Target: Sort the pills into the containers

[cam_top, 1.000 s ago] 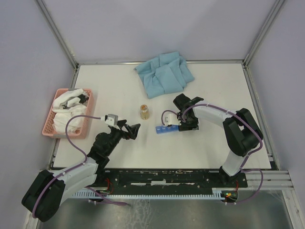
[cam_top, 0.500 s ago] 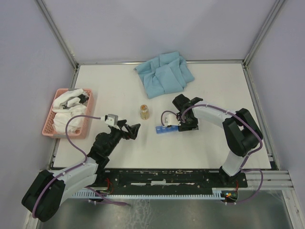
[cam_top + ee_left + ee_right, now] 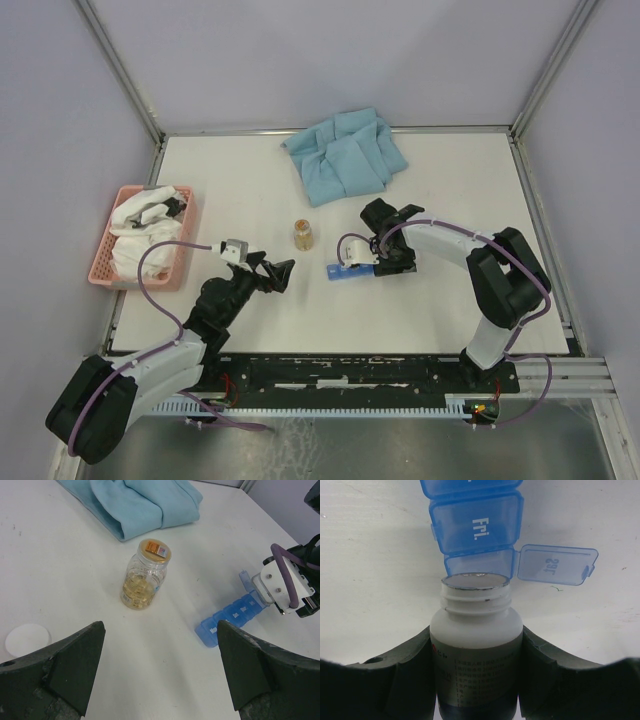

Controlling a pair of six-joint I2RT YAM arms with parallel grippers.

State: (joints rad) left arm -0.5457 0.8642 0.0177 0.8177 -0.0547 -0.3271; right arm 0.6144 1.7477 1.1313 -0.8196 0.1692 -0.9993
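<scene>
While the left pincer (image 3: 273, 272) hung released and empty over the bench (image 3: 240, 180), fingers spread toward the clear pill jar (image 3: 304, 234), the action sat further right. Next along lay the blue pill-organiser strip (image 3: 346, 269), flat, its long axis running straight out from the right pincer (image 3: 383, 256) toward the left arm. That right pincer was clenched on a white bottle (image 3: 476, 630), mouth tipped right at the strip's nearest compartment (image 3: 479, 562), lid (image 3: 557, 565) flipped open. Right arm nearer by far. Whether pills were leaving the mouth, couldn't tell.
</scene>
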